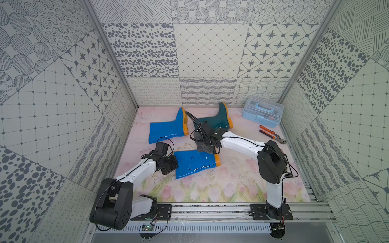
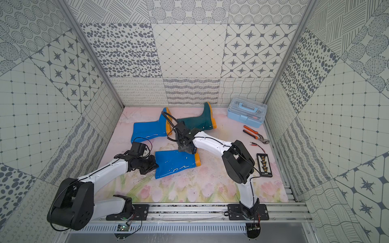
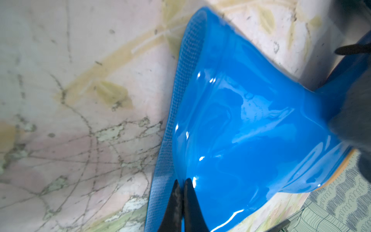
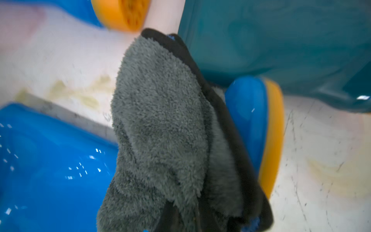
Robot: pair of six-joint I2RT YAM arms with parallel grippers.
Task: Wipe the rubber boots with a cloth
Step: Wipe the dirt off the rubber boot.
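Left wrist view gives you the reason for the hold: your left claw is pinched tight on the top edge of the near blue boot. One finger sits on the woven lining and one on the glossy outside, so the boot, lying on its side, should not slide when rubbed. Your right claw is clamped on the cloth, which hangs bunched over that boot's foot end, by its orange sole. Whether it presses the rubber I cannot tell. The far blue boot lies beyond that boot's shaft and the green boot beyond its toe, neither one held.
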